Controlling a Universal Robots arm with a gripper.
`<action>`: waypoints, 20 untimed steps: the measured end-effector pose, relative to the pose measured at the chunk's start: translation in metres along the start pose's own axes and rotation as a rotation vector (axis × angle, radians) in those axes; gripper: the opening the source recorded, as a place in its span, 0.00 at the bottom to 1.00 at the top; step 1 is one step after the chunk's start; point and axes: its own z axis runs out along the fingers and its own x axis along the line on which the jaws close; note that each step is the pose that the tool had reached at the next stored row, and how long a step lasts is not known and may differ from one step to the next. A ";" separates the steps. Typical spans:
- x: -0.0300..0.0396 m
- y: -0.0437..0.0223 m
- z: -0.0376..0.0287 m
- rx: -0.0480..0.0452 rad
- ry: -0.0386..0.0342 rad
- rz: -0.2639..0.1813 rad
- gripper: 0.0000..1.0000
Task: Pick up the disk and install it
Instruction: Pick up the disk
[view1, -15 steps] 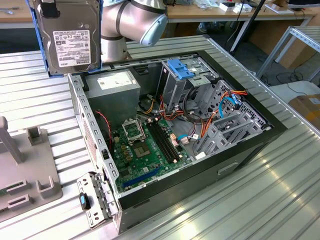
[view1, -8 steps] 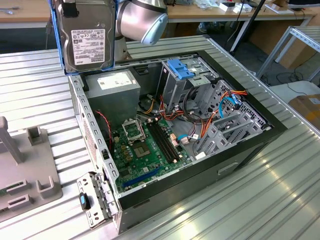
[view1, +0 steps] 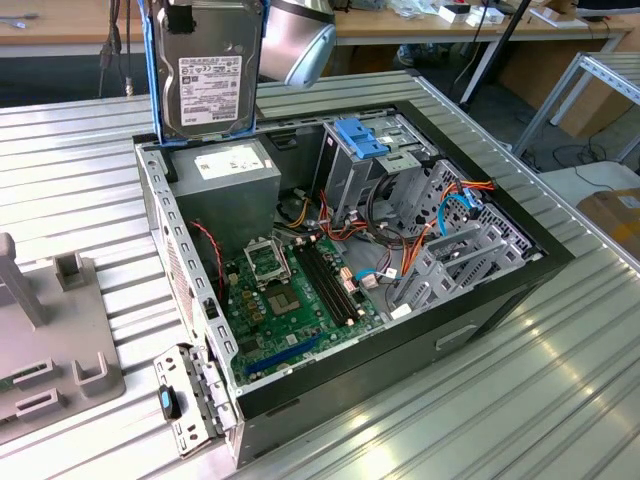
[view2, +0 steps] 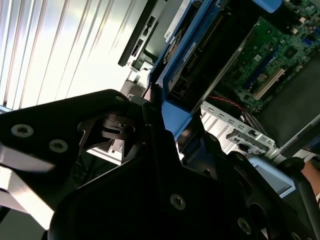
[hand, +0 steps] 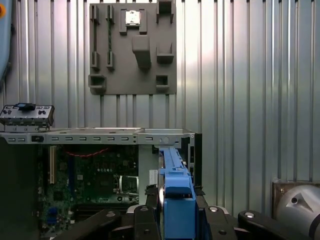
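Note:
The disk (view1: 205, 70), a grey metal drive in a bright blue frame, hangs upright above the back corner of the open computer case (view1: 500, 290), over the power supply (view1: 235, 170). In the first wrist view its blue edge (hand: 176, 185) runs between the black fingers (hand: 145, 212) of my gripper (hand: 176, 212), which is shut on it. In the second wrist view the disk (view2: 175, 75) sticks out past the gripper's black body, with the motherboard (view2: 270, 65) beyond it.
Inside the case are the green motherboard (view1: 290, 300), orange and red cables (view1: 400, 225), and grey drive cages with a lighter blue bracket (view1: 360, 135). A grey fixture plate (view1: 50, 340) lies on the ribbed metal table at the exterior view's left. A small metal bracket (view1: 185, 400) leans at the case's near corner.

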 end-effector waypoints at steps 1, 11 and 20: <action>0.0000 -0.0018 0.0000 0.0000 0.0001 0.000 0.37; -0.0001 -0.0066 0.0000 0.0000 0.0000 0.000 0.37; 0.0000 -0.0068 0.0000 0.0000 0.0000 0.000 0.37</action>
